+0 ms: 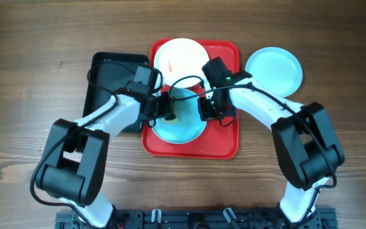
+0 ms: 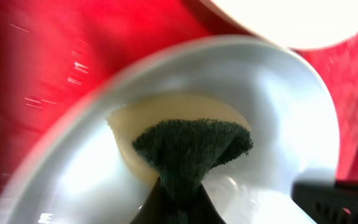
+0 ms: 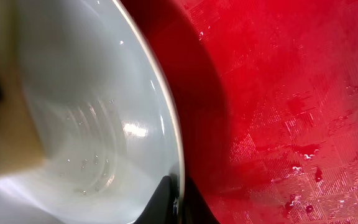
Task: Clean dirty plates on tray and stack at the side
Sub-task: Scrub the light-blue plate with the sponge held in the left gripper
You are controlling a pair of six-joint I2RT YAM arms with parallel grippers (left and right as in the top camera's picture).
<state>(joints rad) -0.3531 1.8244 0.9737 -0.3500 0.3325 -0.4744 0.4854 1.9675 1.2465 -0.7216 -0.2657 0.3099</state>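
Note:
A light blue plate (image 1: 180,127) lies on the red tray (image 1: 224,143), with a white smeared plate (image 1: 180,57) behind it on the same tray. A second light blue plate (image 1: 273,70) sits on the table to the tray's right. My left gripper (image 1: 168,109) is shut on a green and yellow sponge (image 2: 188,149) pressed into the blue plate (image 2: 278,106). My right gripper (image 1: 208,109) is shut on that plate's right rim (image 3: 178,155), with the wet red tray (image 3: 278,93) beside it.
A black tray (image 1: 110,73) stands left of the red tray, partly under my left arm. Wooden table surrounds everything.

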